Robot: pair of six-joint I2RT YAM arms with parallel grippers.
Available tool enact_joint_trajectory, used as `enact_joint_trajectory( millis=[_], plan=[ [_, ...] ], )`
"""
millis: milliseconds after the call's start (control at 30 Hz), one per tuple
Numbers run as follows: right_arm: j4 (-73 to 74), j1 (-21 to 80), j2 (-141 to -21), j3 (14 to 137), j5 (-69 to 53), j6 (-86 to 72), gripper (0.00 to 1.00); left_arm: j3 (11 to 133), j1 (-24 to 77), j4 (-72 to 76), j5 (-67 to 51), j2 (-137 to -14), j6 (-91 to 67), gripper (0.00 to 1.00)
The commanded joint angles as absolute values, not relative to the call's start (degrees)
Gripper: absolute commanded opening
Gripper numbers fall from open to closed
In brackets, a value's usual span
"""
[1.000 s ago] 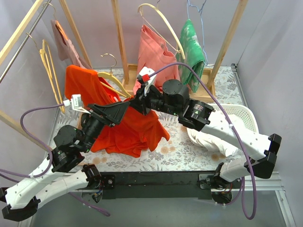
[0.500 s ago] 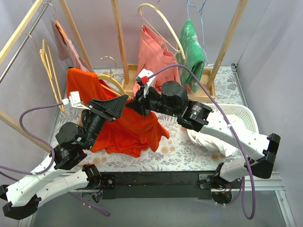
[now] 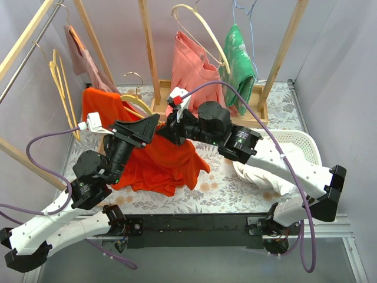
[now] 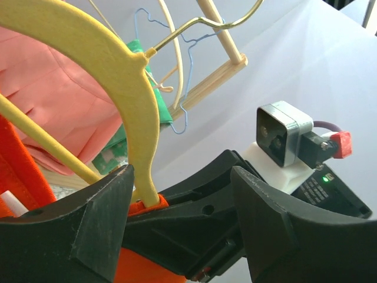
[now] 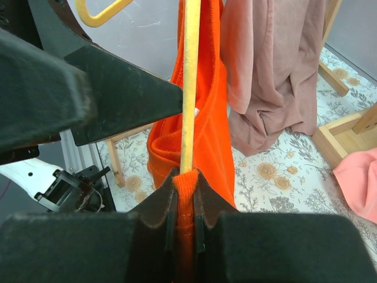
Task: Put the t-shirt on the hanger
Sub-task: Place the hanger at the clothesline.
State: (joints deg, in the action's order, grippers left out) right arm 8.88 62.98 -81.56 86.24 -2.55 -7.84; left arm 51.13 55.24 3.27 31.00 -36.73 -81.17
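Since a second ago both wrists have stayed roughly in place, and the hanger (image 4: 132, 76) and the upper end of the t-shirt (image 3: 159, 165) with them. We see the right gripper (image 5: 184, 190) pinched almost fully together on a fold of the orange cloth, with the hanger's thin yellow bar rising straight out from between its fingertips; whether the bar itself is caught in the pinch we cannot tell. Beyond those fingertips the shirt drapes around the bar, and the rest of it lies heaped on the flowered table (image 5: 277, 177) beneath both grippers. The left gripper (image 3: 146, 127) stands wide apart and grips nothing. Its two fingers (image 4: 82, 227) straddle the tip of the right gripper, and the hanger's broad curved arm passes just beside the inner face of one of them, with a bit of orange cloth at its foot. Past the left fingertips hang a salmon garment (image 4: 59, 100), a green cloth (image 4: 165, 109) and a blue wire hanger (image 4: 189, 76). Past the right fingertips, beside the bar, hangs a dusty pink garment (image 5: 271, 65).
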Motion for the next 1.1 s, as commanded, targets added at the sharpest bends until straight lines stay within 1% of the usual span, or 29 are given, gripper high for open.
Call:
enact_joint_trajectory(
  millis=[0,400,567,700,933,967,1067],
  plan=[
    [2.5,62.9,-81.4,88.9,-2.8,-8.2,0.01,51.0,55.4,5.6,32.3,-38.0,-80.9,0.64],
    [1.9,63.2,-81.4,89.3,-1.7,-7.5,0.01,48.6,55.4,5.4,33.9,-38.3,-83.4,0.61],
    [2.7,63.2,-80.9,89.4,-0.4,-6.5,0.01,49.6,55.4,2.8,33.6,-36.8,-84.2,0.66],
    [2.5,63.2,-80.8,89.2,-0.4,-6.2,0.01,50.9,55.5,0.4,33.4,-36.0,-85.1,0.67],
    [2.3,63.5,-81.6,90.1,-0.4,-6.1,0.01,52.1,55.4,0.4,32.7,-36.6,-85.8,0.67],
    [2.5,63.5,-81.6,90.2,-0.4,-5.9,0.01,52.3,55.4,-1.6,33.0,-36.6,-86.4,0.67],
    [2.5,63.6,-80.9,90.1,1.8,-5.5,0.01,51.9,55.4,-4.7,33.8,-35.3,-88.7,0.70]
  ],
)
